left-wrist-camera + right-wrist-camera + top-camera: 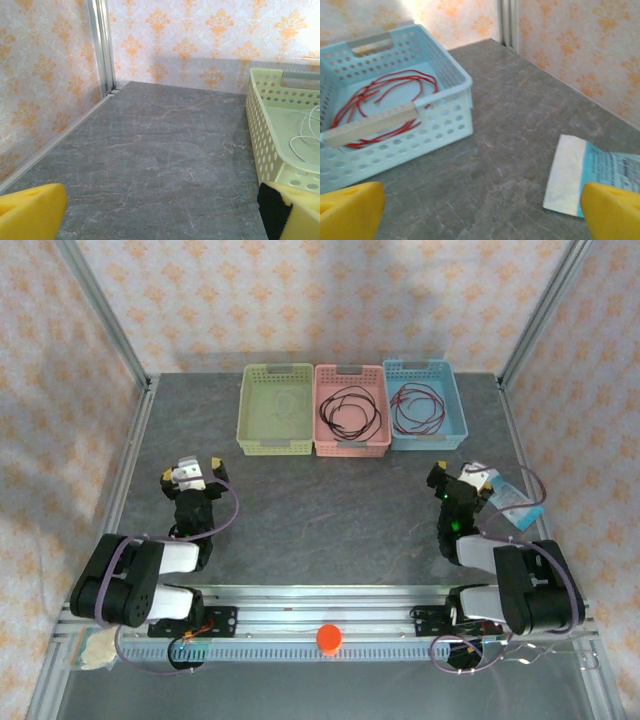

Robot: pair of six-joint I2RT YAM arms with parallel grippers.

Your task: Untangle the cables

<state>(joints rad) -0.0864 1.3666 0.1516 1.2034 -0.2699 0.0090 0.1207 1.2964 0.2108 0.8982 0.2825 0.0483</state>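
Pink basket [350,448] at the table's [330,515] far side holds the black cable [349,412]. Against its left stands the green basket [273,446] with the pale white cable [283,405], and against its right the blue basket [428,442] with the red cable [416,408]. Left gripper [190,467] and right gripper [463,472] gape wide, empty, nearer than it, on either side.

my right gripper [480,217]: yellow fingertips [350,210] spread wide, low corners | blue basket [447,117]: ahead-left, red cable [385,92] coiled inside | white-and-blue paper [585,172]: flat on grey table [515,120], beside my right fingertip
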